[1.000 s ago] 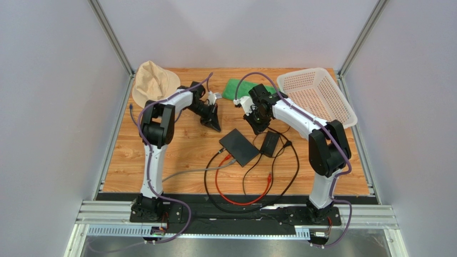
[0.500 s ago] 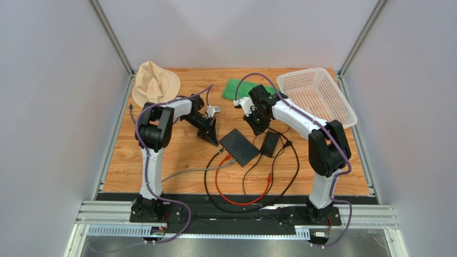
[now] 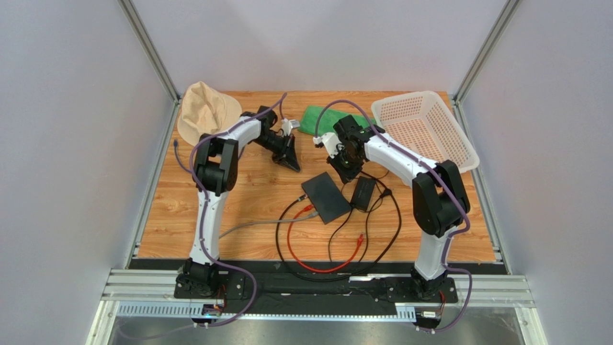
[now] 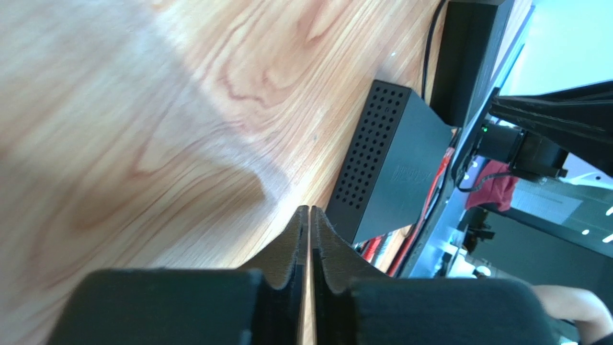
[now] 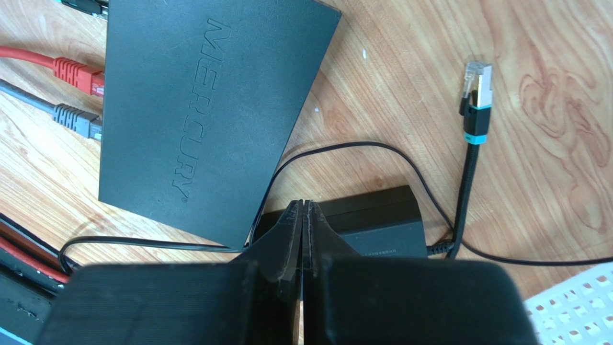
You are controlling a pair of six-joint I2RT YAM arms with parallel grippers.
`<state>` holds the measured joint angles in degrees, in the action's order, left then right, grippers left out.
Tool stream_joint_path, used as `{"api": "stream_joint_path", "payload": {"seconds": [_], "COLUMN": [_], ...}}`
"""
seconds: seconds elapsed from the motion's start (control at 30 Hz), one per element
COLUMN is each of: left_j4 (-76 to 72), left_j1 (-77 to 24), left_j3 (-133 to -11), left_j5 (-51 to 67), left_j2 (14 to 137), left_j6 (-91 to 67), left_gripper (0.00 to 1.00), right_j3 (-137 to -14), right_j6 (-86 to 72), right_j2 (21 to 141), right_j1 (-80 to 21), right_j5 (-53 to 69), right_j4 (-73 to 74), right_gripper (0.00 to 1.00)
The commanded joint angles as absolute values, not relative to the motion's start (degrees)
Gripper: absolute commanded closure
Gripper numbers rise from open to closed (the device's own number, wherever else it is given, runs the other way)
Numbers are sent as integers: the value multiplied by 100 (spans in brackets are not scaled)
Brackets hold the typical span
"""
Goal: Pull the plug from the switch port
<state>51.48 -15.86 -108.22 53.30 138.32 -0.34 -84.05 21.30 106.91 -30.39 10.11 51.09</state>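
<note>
The flat black switch box (image 3: 326, 198) lies mid-table, marked MERCURY in the right wrist view (image 5: 209, 108). A red plug (image 5: 72, 72) and a grey plug (image 5: 75, 121) sit in its port edge. A third dark plug (image 5: 85, 5) lies at the box's corner; I cannot tell if it is seated. My left gripper (image 3: 293, 164) is shut and empty, beyond the box's far left corner, and its wrist view shows the box's perforated side (image 4: 388, 162). My right gripper (image 3: 344, 172) is shut and empty above the gap between the box and the power adapter (image 5: 378, 223).
A loose black cable with a metal plug (image 5: 476, 83) lies right of the box. Red (image 3: 309, 262), grey and black cables loop toward the near edge. A beige hat (image 3: 205, 108), a green cloth (image 3: 316, 118) and a white basket (image 3: 424, 129) lie at the back.
The left gripper came down close to the switch box's left corner, then drew back toward the far side. The box has turned and shifted slightly right. The right arm barely moved.
</note>
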Motion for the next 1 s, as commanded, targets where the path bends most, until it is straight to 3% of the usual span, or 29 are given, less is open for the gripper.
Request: {"api": "stream_joint_path", "payload": {"seconds": [0.0, 0.1, 0.3, 0.57, 0.7, 0.97], "left_j4": [5265, 4723, 4034, 4359, 4368, 4508], "left_j1": [-1450, -1354, -1274, -1292, -1309, -1380], "left_j3": [-10522, -9374, -8228, -8402, -8402, -8481], "left_j5": [5510, 5642, 5773, 6346, 6398, 6565], "left_j2": [13562, 13036, 12226, 12744, 12823, 13025], "left_j6": [-9, -70, -132, 211, 307, 439], "left_gripper": [80, 73, 71, 67, 62, 60], "right_j3": [-8446, -8753, -9307, -9825, -9932, -9027], "right_j6": [2127, 1943, 1767, 1591, 1486, 1284], "right_j2": [10985, 11301, 11890, 11787, 11488, 11600], "right_j1": [-3050, -3059, -3120, -3146, -3190, -3489], "right_j5": [1247, 1537, 1670, 923, 1273, 2239], "right_j4": [4975, 4992, 5062, 5071, 5177, 5106], "right_gripper": [100, 100, 100, 100, 100, 100]}}
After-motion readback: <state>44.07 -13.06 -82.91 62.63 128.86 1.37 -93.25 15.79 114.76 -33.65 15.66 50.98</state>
